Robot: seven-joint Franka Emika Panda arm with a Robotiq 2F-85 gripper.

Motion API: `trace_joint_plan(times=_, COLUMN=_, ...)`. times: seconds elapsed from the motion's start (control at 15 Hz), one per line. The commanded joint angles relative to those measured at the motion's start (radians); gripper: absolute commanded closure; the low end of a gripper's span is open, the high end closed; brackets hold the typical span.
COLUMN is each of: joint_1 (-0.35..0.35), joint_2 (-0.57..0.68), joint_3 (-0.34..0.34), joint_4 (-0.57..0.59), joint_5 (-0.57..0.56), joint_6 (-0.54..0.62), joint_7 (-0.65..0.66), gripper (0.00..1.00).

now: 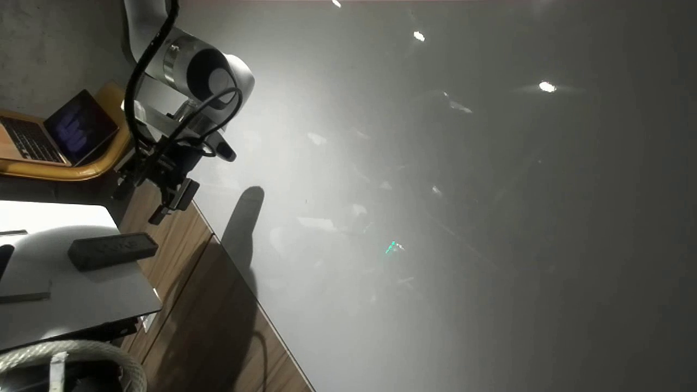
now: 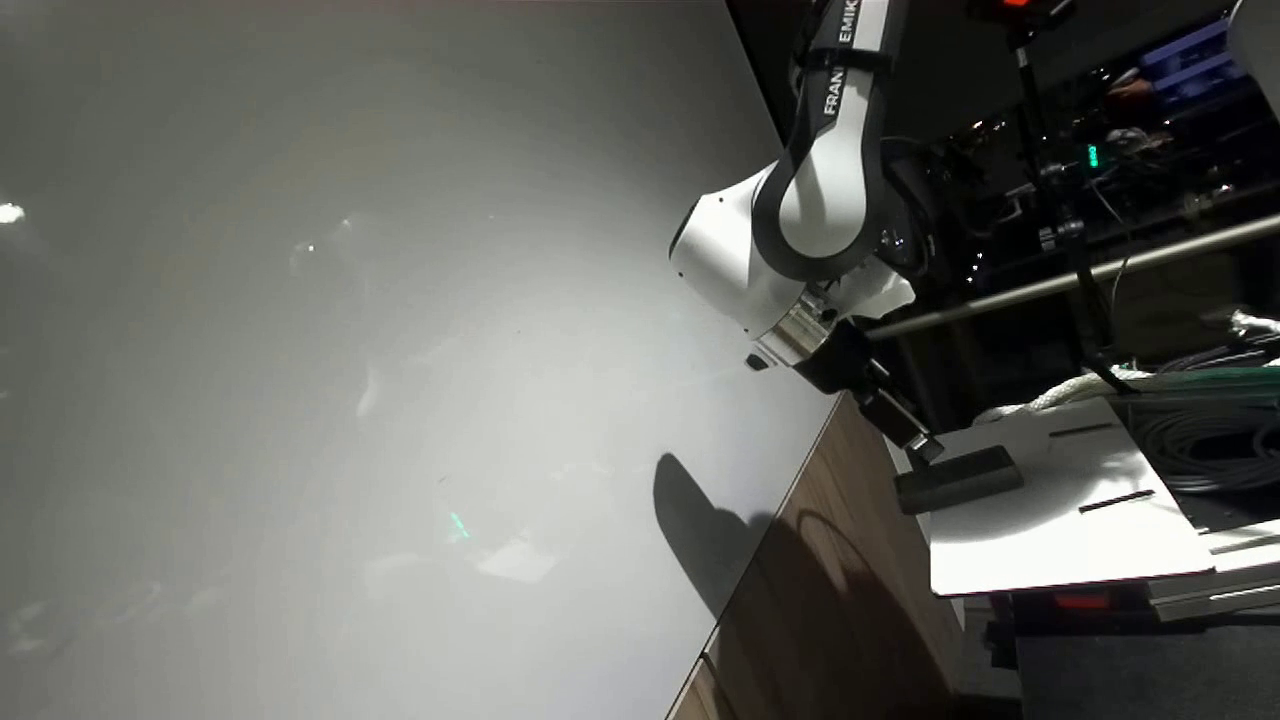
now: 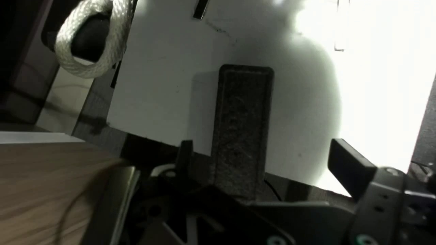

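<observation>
A dark grey oblong block, like an eraser, lies on a white panel; its near end juts past the panel's edge. The block shows in both exterior views [image 1: 112, 251] [image 2: 960, 481] and in the wrist view [image 3: 242, 119]. The panel shows there too [image 1: 109, 299] [image 2: 1060, 545] [image 3: 153, 98]. My black gripper [image 1: 158, 200] [image 2: 908, 428] hangs close to the block's jutting end. In the wrist view the gripper [image 3: 265, 160] is open, its fingers wide apart, with the block's near end between them in the picture. I see nothing held. The block's lower end is partly hidden behind the gripper.
A large glossy grey surface [image 1: 435, 218] [image 2: 400, 300] with a wood-grain strip [image 1: 218, 326] [image 2: 820, 600] lies beside the panel. It bears small green marks or reflections. A laptop [image 1: 81, 128], thick white rope [image 1: 130, 362] [image 3: 81, 69] and coiled cables [image 2: 1220, 440] are nearby.
</observation>
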State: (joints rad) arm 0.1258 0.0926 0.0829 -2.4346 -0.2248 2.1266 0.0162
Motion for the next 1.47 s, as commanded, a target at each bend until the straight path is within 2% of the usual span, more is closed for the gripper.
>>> trace_joint_plan(times=0.0, joint_1=-0.002, joint_2=-0.148, joint_3=0.013, joint_4=-0.078, joint_5=-0.020, joint_6=0.055, joint_7=0.001, gripper=0.00)
trace_joint_plan(times=0.27, joint_1=-0.009, joint_2=-0.237, joint_3=0.015, joint_4=-0.094, joint_5=-0.010, joint_6=0.055, joint_7=-0.007, gripper=0.00)
trace_joint_plan(times=0.33, joint_1=-0.008, joint_2=-0.174, joint_3=0.017, joint_4=-0.057, joint_5=-0.003, joint_6=0.032, joint_7=-0.001, gripper=0.00)
trace_joint_plan(times=0.6, joint_1=-0.009, joint_2=-0.220, joint_3=0.018, joint_4=-0.075, joint_5=-0.002, joint_6=0.032, joint_7=-0.002, gripper=0.00)
trace_joint_plan(times=1.4, joint_1=-0.009, joint_2=-0.219, joint_3=0.018, joint_4=-0.078, joint_5=-0.002, joint_6=0.032, joint_7=-0.002, gripper=0.00)
